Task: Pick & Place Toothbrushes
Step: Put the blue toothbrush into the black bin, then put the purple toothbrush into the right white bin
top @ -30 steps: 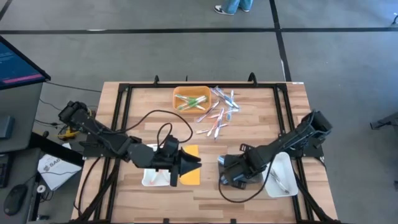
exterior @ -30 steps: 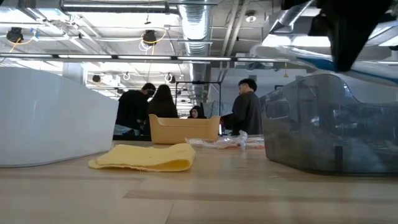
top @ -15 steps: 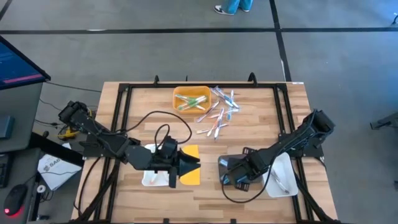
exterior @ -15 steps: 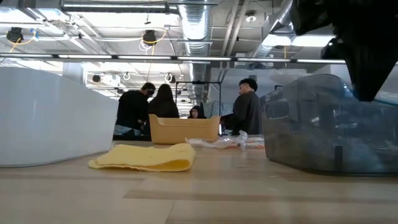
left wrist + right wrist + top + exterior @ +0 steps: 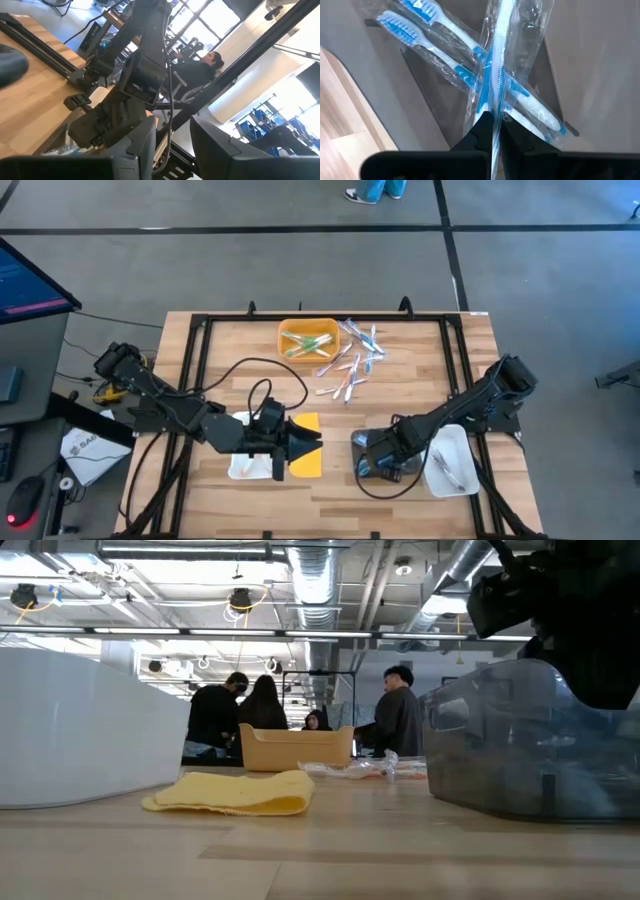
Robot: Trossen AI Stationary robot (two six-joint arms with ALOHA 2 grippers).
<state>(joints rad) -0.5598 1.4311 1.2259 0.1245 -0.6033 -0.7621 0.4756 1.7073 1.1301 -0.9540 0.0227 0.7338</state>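
In the high view, the left end effector (image 5: 312, 444) is held high over the near-left part of the wooden desk (image 5: 420, 365), above a folded yellow cloth (image 5: 306, 456) and just beside a white tray (image 5: 250, 465). The right end effector (image 5: 368, 464) is low over a clear grey bin (image 5: 365, 442) at the near-right centre, with another white tray (image 5: 452, 470) to its right. An orange tray (image 5: 306, 340) at the far side holds some toothbrushes, and a loose pile of toothbrushes (image 5: 352, 358) lies on the desk just right of it.

In the low view, the clear grey bin (image 5: 520, 740) stands at the right with the dark right arm above it. The folded yellow cloth (image 5: 232, 793) lies in the middle, the orange tray (image 5: 295, 748) is farther behind, and people (image 5: 395, 715) stand in the room beyond.

In the left wrist view, the left end effector (image 5: 172, 145) has its fingers apart and nothing is between them; the right arm (image 5: 135, 85) is ahead.

In the right wrist view, the right end effector (image 5: 495, 131) is closed on a wrapped toothbrush (image 5: 497, 60), which hangs over two other wrapped blue toothbrushes (image 5: 465, 70) inside the bin.
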